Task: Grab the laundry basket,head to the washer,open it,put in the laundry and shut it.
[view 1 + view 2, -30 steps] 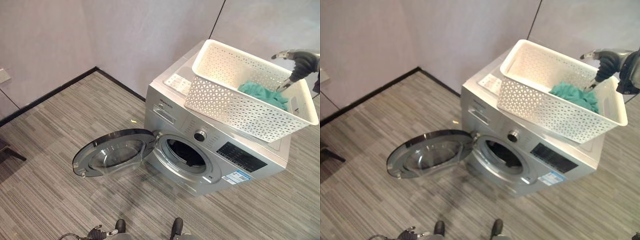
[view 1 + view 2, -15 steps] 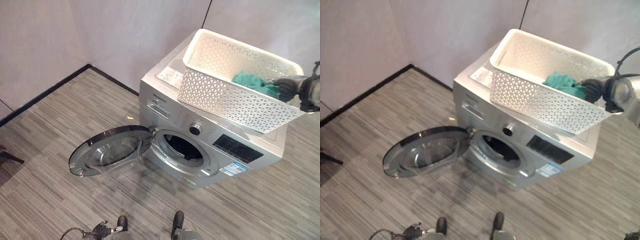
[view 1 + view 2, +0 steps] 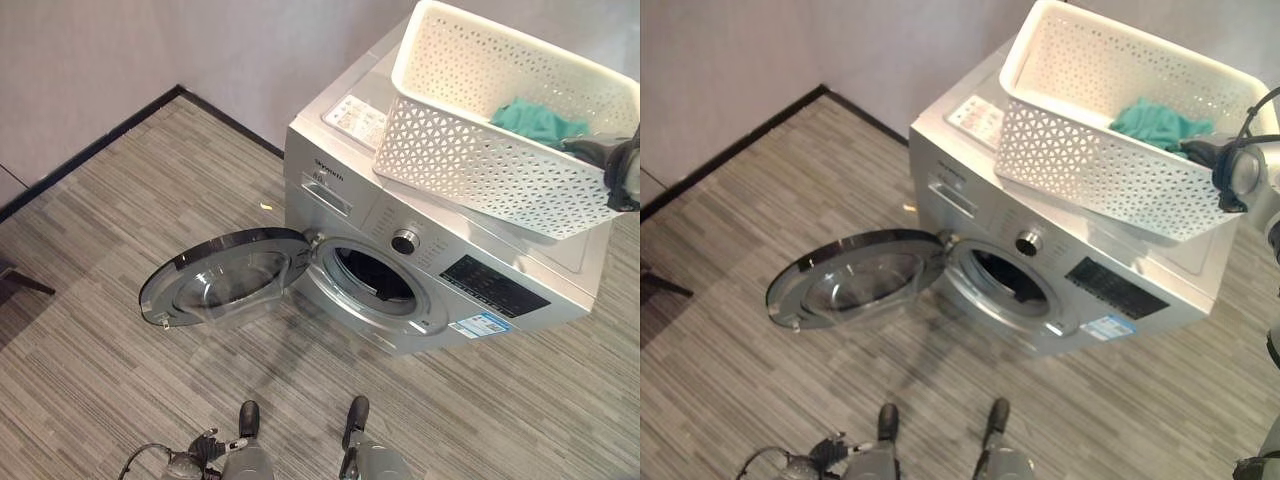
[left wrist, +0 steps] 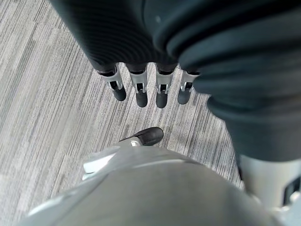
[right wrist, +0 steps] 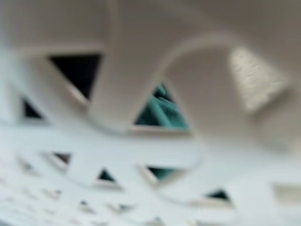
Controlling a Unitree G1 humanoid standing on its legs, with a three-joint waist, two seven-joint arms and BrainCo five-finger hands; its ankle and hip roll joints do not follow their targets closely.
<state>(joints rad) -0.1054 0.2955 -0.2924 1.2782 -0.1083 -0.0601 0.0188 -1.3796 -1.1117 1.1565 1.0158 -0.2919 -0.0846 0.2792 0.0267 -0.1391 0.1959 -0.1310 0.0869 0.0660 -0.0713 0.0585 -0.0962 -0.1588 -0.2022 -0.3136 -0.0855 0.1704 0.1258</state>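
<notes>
Your washer (image 3: 440,260) sits at two o'clock, its round door (image 3: 225,290) swung wide open toward nine o'clock over the floor (image 3: 100,330). The white basket (image 3: 470,170) rests tilted on the washer's top, teal laundry (image 3: 535,120) in its three o'clock end. Your right hand (image 3: 1215,155) reaches over that end's rim; you cannot tell its grip. Your left hand (image 4: 146,89) hangs low at seven o'clock, fingers straight, holding nothing.
</notes>
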